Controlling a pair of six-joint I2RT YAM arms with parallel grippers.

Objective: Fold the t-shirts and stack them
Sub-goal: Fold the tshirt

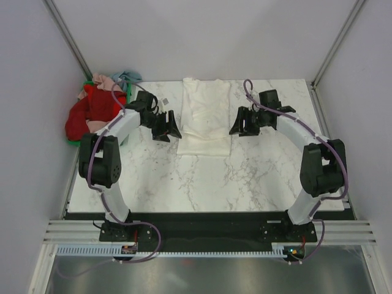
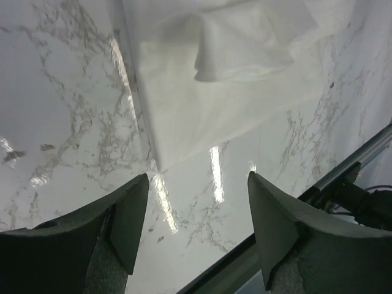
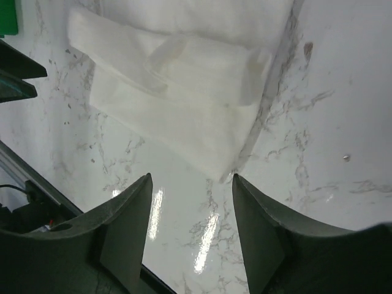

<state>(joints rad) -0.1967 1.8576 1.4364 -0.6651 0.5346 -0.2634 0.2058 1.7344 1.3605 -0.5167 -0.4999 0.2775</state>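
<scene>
A cream-white t-shirt lies folded into a long narrow strip on the marble table, running from the far edge toward the middle. My left gripper hovers just left of its near end, jaws open and empty. In the left wrist view the shirt lies beyond the open fingers. My right gripper hovers just right of the shirt, open and empty too. From the right wrist the shirt has its corner right ahead of the fingertips. More t-shirts, red, pink and pale blue, are heaped at the far left.
A green crate under the heap of shirts sits at the table's far left edge. Grey walls close in the table on three sides. Marble surface stretches between the folded shirt and the arm bases.
</scene>
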